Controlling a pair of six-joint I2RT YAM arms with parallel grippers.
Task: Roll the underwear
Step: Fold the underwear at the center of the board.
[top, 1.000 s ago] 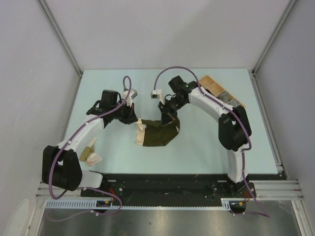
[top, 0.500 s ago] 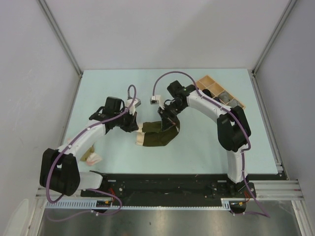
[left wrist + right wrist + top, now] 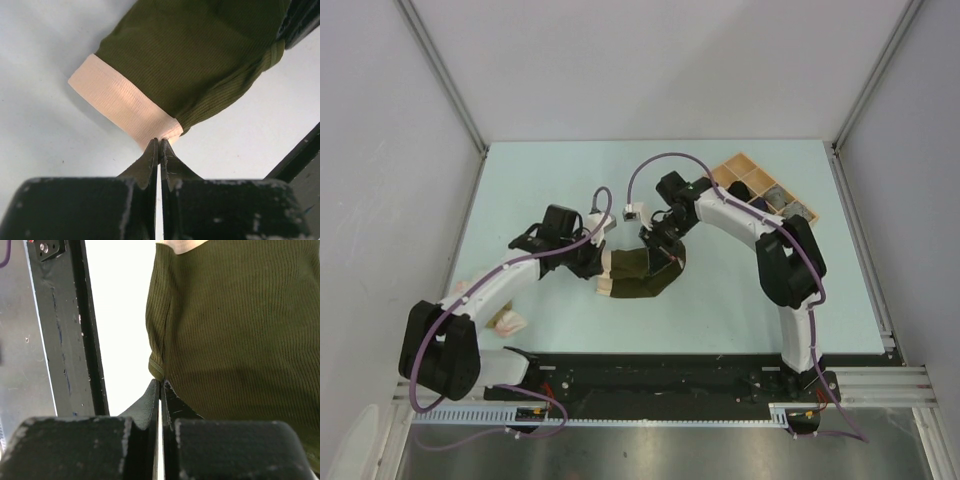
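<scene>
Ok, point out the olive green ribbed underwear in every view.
Top external: olive green ribbed cloth underwear near the centre of the pale green table.
Left wrist: fills the upper middle and right.
Right wrist: fills the right side.
Shared landmark: its pale pink-beige waistband, barely showing at the right wrist view's top edge.

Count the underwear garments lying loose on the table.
2: the olive underwear mid-table between the arms, and a pale pink piece partly hidden beside the left arm. Grey shapes in the wooden tray may be more.
</scene>
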